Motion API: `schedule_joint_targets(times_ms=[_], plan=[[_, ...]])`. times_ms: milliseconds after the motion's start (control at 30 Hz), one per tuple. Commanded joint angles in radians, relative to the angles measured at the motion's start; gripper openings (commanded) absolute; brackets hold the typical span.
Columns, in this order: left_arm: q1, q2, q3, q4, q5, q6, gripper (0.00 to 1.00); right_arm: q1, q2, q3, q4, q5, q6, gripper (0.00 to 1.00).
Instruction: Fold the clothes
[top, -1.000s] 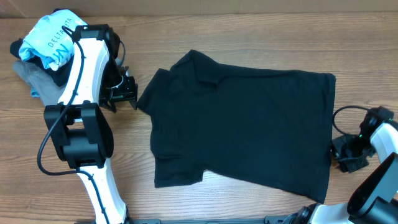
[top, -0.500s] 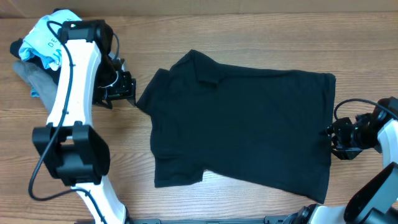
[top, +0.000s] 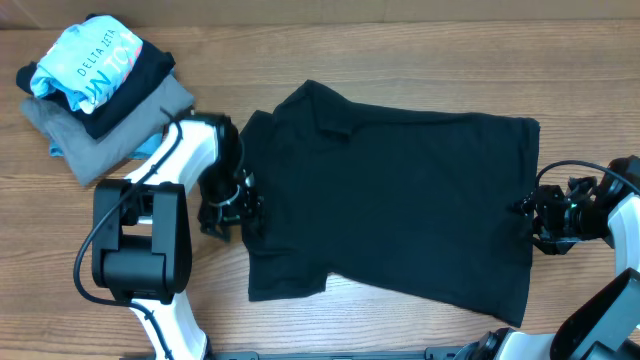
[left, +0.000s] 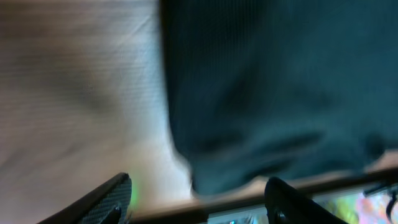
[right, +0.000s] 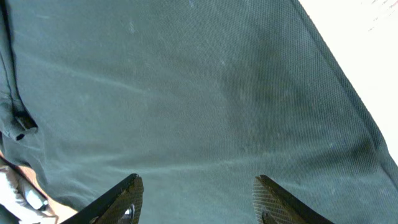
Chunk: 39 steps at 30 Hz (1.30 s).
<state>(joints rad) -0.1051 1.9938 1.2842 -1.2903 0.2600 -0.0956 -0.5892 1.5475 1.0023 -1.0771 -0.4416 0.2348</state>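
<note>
We are hovering our left hand (left: 198, 198), released, over the blurred shirt (top: 400, 200) edge; our right hand (right: 198, 194), released, likewise.

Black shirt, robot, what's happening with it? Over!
Left gripper open at shirt's edge. Right gripper open over opposite edge. Black shirt flat, unfolded. Folded pile sits apart, not in the way.

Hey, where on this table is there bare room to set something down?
Bare table lies lower left, below the folded pile and beside the left arm, and along the top edge above the black shirt. Crowded: the shirt's left edge at the left gripper, its right edge at the right gripper.
</note>
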Motion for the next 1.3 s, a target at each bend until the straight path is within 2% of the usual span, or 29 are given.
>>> schedule_joint_targets(times_ms=[0,100,133,267,333,567,733,833,867,933,1067,1167,1267], plan=[[-0.011,0.001,-0.118,0.1,0.081,-0.045,0.73,0.001,-0.021,0.027,0.011,-0.008,-0.007,0.61],[-0.013,0.001,-0.182,0.189,0.082,-0.071,0.7,0.001,-0.021,0.027,0.013,-0.008,-0.008,0.61],[-0.013,0.001,-0.196,0.215,0.082,-0.074,0.64,0.001,-0.021,0.027,0.013,-0.008,-0.008,0.61],[-0.012,0.001,-0.217,0.225,0.08,-0.105,0.15,0.001,-0.021,0.027,0.013,-0.005,-0.008,0.61],[-0.009,0.001,-0.212,0.188,0.058,-0.109,0.04,0.001,-0.021,0.027,0.013,-0.004,-0.008,0.61],[0.087,-0.013,-0.175,0.068,-0.088,-0.148,0.04,0.001,-0.021,0.027,0.013,0.04,-0.007,0.62],[0.181,-0.061,-0.173,0.045,-0.098,-0.135,0.05,0.001,-0.021,0.026,0.013,0.04,-0.007,0.65],[0.195,-0.082,-0.173,0.041,-0.095,-0.127,0.33,0.001,-0.02,0.02,0.019,0.04,-0.008,0.68],[0.196,-0.088,-0.173,0.04,-0.089,-0.119,0.41,0.002,-0.02,0.013,0.027,0.04,-0.008,0.68],[0.195,-0.095,-0.172,0.037,-0.083,-0.11,0.49,0.013,-0.019,-0.013,0.06,0.04,-0.008,0.65],[0.195,-0.097,-0.169,0.038,-0.084,-0.109,0.54,0.06,-0.012,-0.102,0.182,0.063,0.007,0.63],[0.195,-0.097,-0.169,0.038,-0.083,-0.106,0.55,0.09,0.008,-0.176,0.306,0.143,0.091,0.55],[0.195,-0.097,-0.169,0.037,-0.083,-0.094,0.55,0.098,0.027,-0.258,0.473,0.142,0.116,0.49]])
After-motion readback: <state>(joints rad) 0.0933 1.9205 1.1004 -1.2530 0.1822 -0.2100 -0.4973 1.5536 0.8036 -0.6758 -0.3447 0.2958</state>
